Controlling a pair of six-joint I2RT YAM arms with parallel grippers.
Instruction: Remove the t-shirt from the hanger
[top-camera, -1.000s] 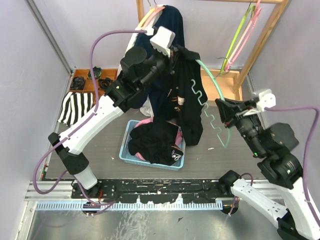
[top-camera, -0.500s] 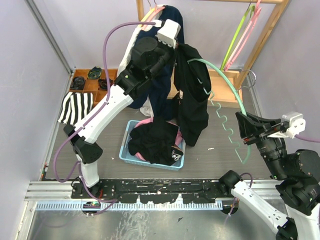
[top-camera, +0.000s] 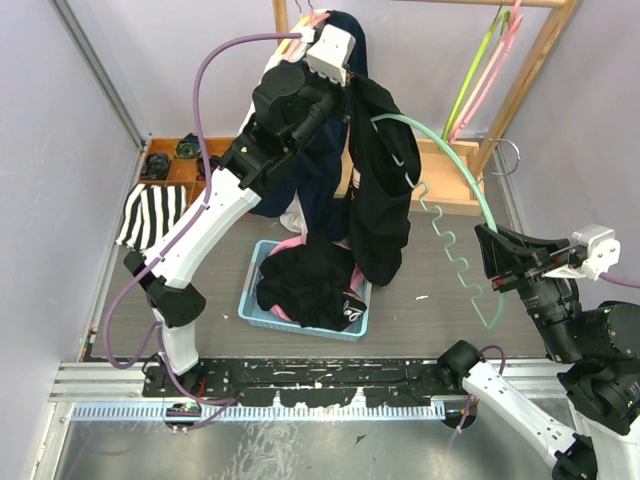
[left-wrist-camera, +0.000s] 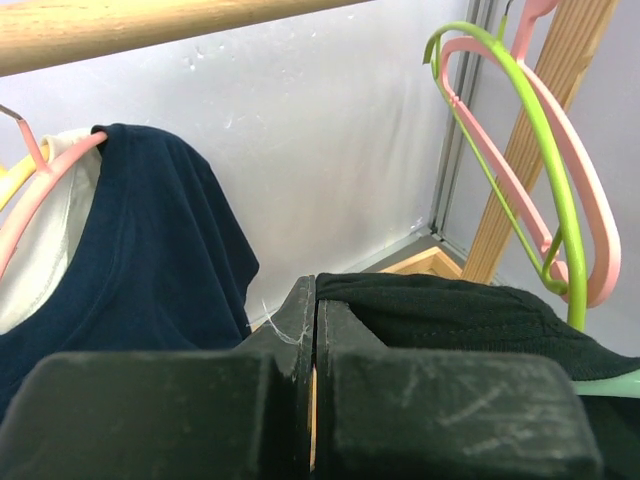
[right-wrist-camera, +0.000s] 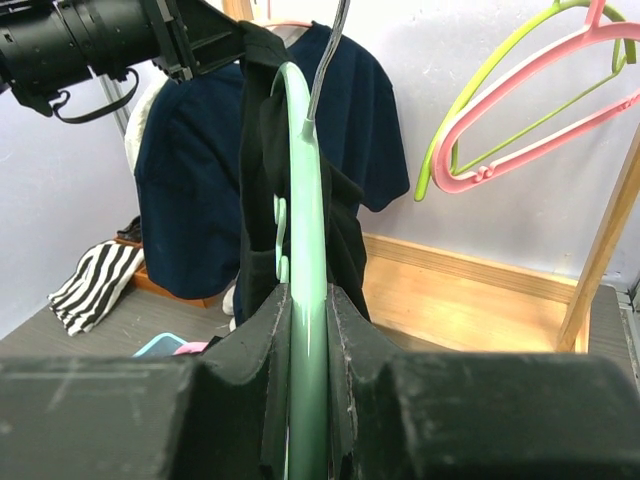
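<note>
Holding dark clothes (top-camera: 305, 285), blue basket (top-camera: 248, 298) — left gripper (left-wrist-camera: 315, 330) pinches t-shirt (top-camera: 385, 200), right gripper (right-wrist-camera: 307, 330) clamps hanger (right-wrist-camera: 303, 180).

— How was the light from overhead?

— Even and soft, I saw no hard shadows. The lilac walls (top-camera: 90, 200) looked flat and bright. The black t-shirt (top-camera: 385, 200) came out so dark that I could barely read its folds.

— Any glare?

— A dull sheen on the metal sheet (top-camera: 300, 450) at six o'clock. The wide lens splayed the uprights toward the corners.

— And the wrist cameras?

— Bright enough. In each, at six o'clock, the left gripper (left-wrist-camera: 315, 290) and the right gripper (right-wrist-camera: 305, 295) were soft and out of focus. The mint hanger (right-wrist-camera: 305, 150) was sharper farther out.
</note>
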